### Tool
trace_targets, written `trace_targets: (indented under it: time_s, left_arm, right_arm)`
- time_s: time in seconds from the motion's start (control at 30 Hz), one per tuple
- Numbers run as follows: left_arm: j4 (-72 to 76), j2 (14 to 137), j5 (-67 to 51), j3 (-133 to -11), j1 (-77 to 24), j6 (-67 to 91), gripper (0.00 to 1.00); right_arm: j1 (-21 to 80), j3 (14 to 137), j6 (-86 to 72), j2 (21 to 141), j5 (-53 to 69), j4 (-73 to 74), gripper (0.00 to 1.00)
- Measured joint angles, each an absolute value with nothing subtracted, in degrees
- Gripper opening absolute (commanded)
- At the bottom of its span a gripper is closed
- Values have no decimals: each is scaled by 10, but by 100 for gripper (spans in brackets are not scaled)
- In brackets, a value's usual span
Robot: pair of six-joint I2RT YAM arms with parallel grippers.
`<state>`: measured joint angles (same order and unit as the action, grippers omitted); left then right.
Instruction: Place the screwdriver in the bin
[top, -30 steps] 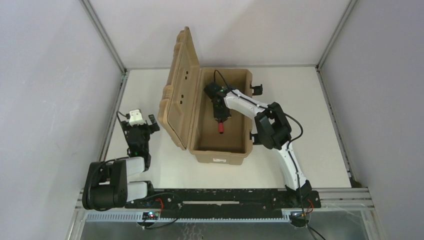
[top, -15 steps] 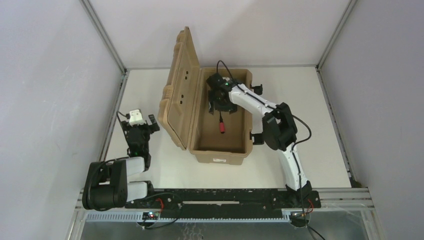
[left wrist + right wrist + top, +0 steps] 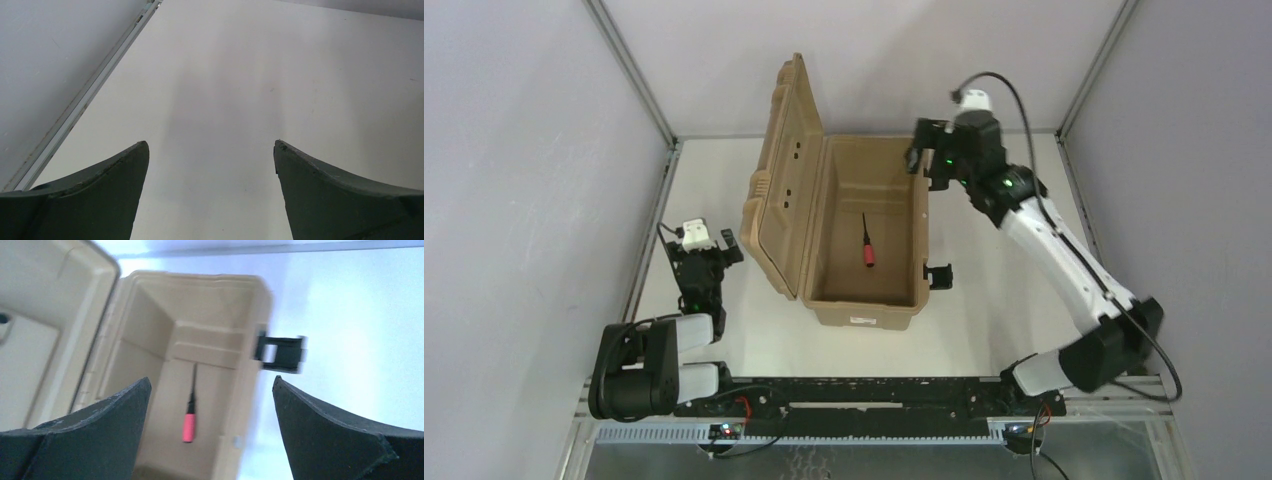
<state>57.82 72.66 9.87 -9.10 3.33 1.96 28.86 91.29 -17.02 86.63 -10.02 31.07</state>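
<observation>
Slim red-handled screwdriver (image 3: 868, 248) flat on floor of large tan plastic bin (image 3: 864, 312), centre frame, lid (image 3: 784, 180) open for access (task looks done). Right gripper (image 3: 927, 160) hovering upper right, fingers apart, empty. Left gripper (image 3: 210, 145) parked lower left, spread too.

Seen from above, the light is bright and even, the picture sharp to its edges. Shadows on the table (image 3: 1024, 220) are faint and soft, and the inside of the bin (image 3: 864, 312) is only slightly shaded. In the left wrist view a soft grey shadow runs down the middle of the pale table, and the left gripper (image 3: 211, 150) appears as two dark, slightly soft shapes. The right wrist view is blurred. The screwdriver (image 3: 189, 420) and a latch (image 3: 280, 352) are smeared, and the table on the right is washed out with a bluish cast.
</observation>
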Motion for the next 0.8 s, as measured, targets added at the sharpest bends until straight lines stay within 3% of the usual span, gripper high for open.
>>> trace_targets:
  time_s: [0.17,0.5,0.8]
  left_arm:
    - [578,727,99,-91,33,20,100]
    - [578,727,99,-91,33,20,100]
    - [578,727,99,-91,33,20,100]
  right_arm:
    - [197,704,-157,733,-105,163,100]
    - [88,361,-77,654,-104,-101,100]
    - [84,296,-61,684,-71,-220,100]
